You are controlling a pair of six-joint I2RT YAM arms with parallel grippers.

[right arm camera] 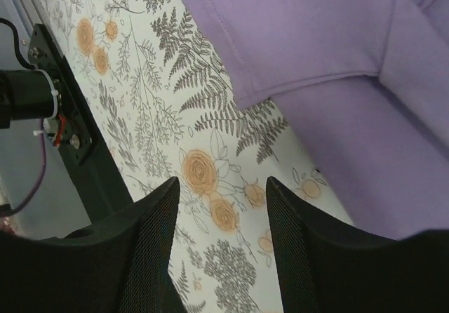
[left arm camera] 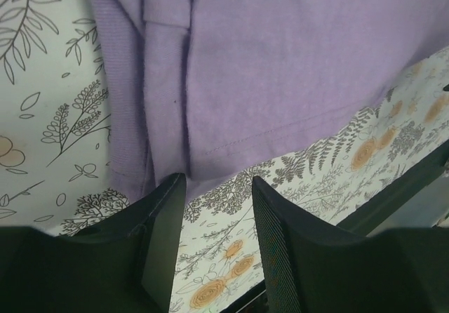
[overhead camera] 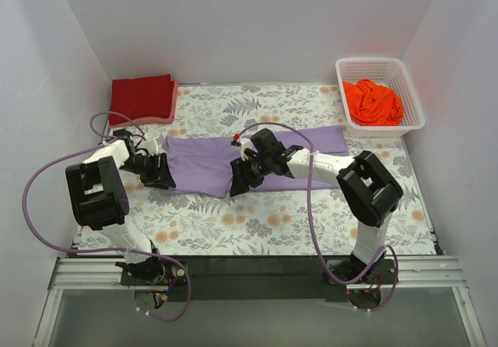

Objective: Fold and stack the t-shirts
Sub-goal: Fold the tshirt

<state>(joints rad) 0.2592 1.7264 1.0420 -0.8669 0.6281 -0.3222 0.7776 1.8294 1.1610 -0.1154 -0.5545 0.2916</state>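
Lavender t-shirt (overhead camera: 204, 159) laid out on table (overhead camera: 272, 224), left jaws released at its hem, right jaws released beside it, orange t-shirt (overhead camera: 373, 103) in basket (overhead camera: 385, 130), dark red t-shirt (overhead camera: 142, 98) folded

Robotics lab booth; bare white walls (overhead camera: 233, 20); aluminium base rail (overhead camera: 428, 273); floral table cloth (overhead camera: 257, 222)

The left arm (overhead camera: 97, 190) is bent, and the left gripper (overhead camera: 159, 173) is held low at the left end of the purple t-shirt (overhead camera: 204, 156), its two fingers parted with nothing gripped between them. The right arm (overhead camera: 367, 182) is reached over to the near edge of the same shirt, where the right gripper (overhead camera: 240, 180) is held low too, fingers parted and empty.
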